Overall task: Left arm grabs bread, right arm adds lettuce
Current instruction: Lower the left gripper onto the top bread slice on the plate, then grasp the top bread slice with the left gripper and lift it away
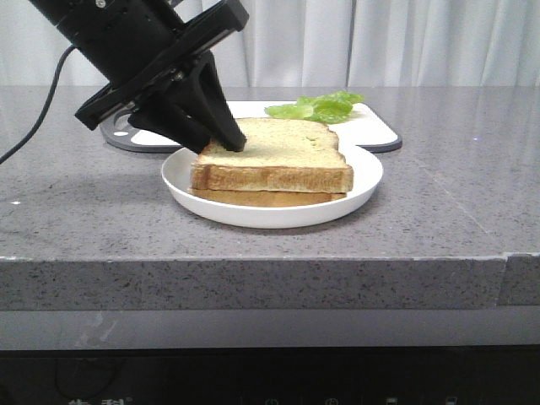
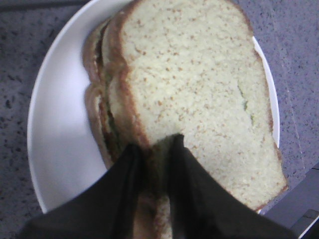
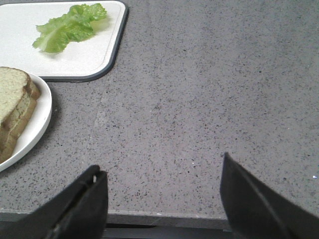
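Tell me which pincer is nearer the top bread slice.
Left. The left pincer is closed on the edge of the top bread slice on the plate. The right pincer is open over bare counter, off to the side of the plate.

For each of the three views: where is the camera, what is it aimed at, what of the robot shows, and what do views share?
Front: faces forward over the grey stone table; black left arm shows.
Left wrist: above the top pale, brown-crusted bread slice; left gripper jaws straddle its crust.
Right wrist: over bare table; open right gripper.
All share the round white plate; front and right wrist share the ruffled green lettuce leaf.
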`<action>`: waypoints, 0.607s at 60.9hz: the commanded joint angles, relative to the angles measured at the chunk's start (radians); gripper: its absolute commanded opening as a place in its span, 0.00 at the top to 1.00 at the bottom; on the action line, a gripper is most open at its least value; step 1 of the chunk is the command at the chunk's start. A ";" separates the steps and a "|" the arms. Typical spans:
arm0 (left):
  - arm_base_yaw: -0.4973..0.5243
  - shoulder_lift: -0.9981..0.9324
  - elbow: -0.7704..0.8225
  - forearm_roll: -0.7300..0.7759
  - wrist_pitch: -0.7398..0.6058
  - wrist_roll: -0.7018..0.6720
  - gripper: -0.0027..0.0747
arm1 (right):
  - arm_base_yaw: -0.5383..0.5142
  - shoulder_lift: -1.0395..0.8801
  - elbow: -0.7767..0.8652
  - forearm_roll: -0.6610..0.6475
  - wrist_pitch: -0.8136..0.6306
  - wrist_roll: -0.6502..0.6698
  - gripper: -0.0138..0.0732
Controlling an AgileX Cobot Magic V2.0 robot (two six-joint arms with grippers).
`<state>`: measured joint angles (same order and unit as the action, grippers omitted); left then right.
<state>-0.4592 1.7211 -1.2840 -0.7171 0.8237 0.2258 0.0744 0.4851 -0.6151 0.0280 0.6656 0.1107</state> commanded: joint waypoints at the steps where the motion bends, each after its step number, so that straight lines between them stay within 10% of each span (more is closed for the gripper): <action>1: -0.009 -0.038 -0.031 -0.035 -0.004 0.001 0.96 | -0.004 0.012 -0.029 0.002 -0.068 -0.004 0.27; 37: 0.053 -0.238 -0.048 0.005 0.056 0.001 0.99 | -0.004 0.012 -0.029 0.006 -0.098 -0.004 0.27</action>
<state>-0.4279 1.5970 -1.2988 -0.7007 0.8922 0.2258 0.0744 0.4851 -0.6151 0.0280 0.6610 0.1107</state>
